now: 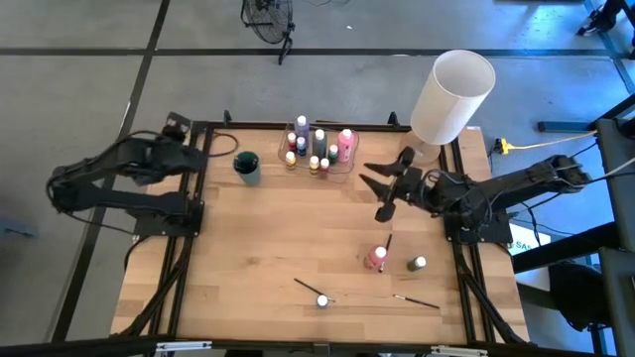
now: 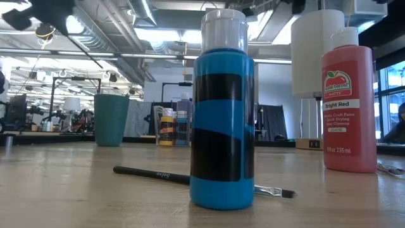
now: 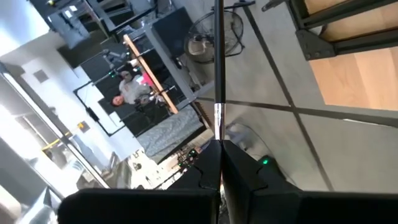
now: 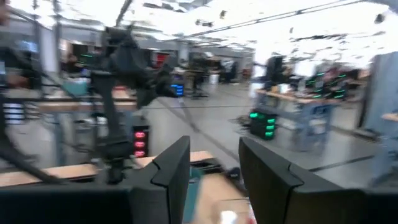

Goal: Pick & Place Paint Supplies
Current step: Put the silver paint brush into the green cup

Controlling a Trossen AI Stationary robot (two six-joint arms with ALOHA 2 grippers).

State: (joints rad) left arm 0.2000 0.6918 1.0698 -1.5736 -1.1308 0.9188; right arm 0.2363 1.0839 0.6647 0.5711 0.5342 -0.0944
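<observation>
Two hands: left hand (image 3: 219,163) pressed together off-table, right hand (image 1: 385,188) spread above smooth wooden table (image 1: 258,258).

teal cup (image 1: 247,166), white cylinder (image 1: 452,96), clear container (image 1: 319,151)

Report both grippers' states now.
Left gripper: shut on a paintbrush, off the table's left edge.
Right gripper: open, empty, above the table.

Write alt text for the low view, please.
A blue paint bottle with a pale cap stands close on the wooden table, a dark-handled paintbrush lying behind it. A red paint bottle stands at right, a teal cup farther back.
</observation>
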